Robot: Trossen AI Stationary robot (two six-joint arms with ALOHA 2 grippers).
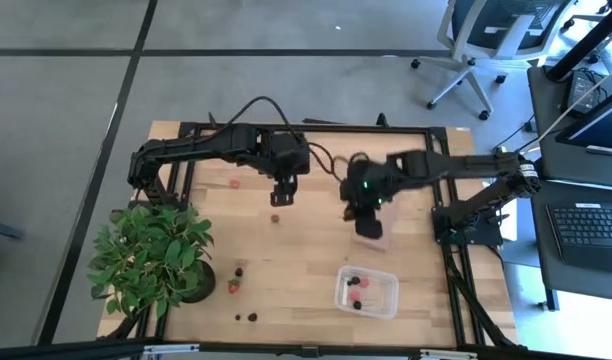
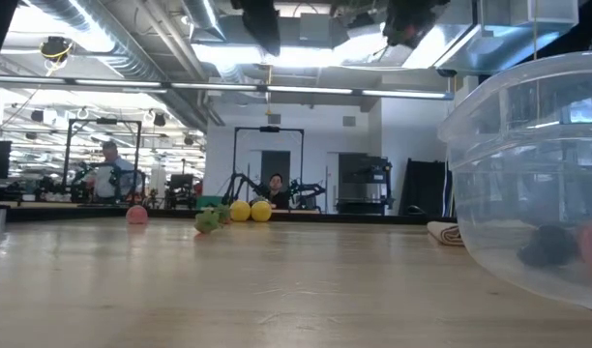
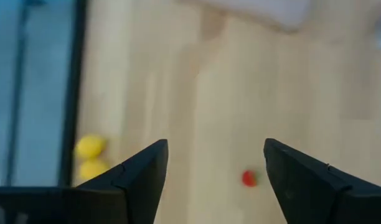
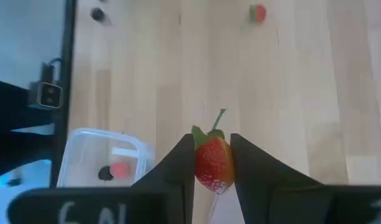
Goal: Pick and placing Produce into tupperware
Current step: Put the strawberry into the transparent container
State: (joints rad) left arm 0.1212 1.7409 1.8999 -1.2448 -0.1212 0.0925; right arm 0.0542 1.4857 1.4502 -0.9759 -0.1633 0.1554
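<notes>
Wooden tabletop (image 1: 296,260), black-framed, on grey floor; office chair (image 1: 486,40) at 1 o'clock beyond the frame, laptop desk at 3 o'clock.

Writing: partial white marks on right wrist housing, unreadable.

Right gripper (image 4: 213,163): above table centre, just beside pale pink object (image 1: 371,238); fingers closed on a red strawberry (image 4: 213,163), green stem upward.

Left gripper (image 3: 215,171): above table at 11 o'clock of centre, fingers spread wide, holding nothing; small red piece (image 3: 249,178) on wood below, two lemons (image 3: 91,157) near the table edge.

Tupperware (image 1: 366,291): at 5 o'clock, near front edge, holding red and dark pieces.

Loose produce: dark berries (image 1: 246,317) at 7 o'clock, near potted plant (image 1: 151,255). Open wood between the tupperware and the plant.
</notes>
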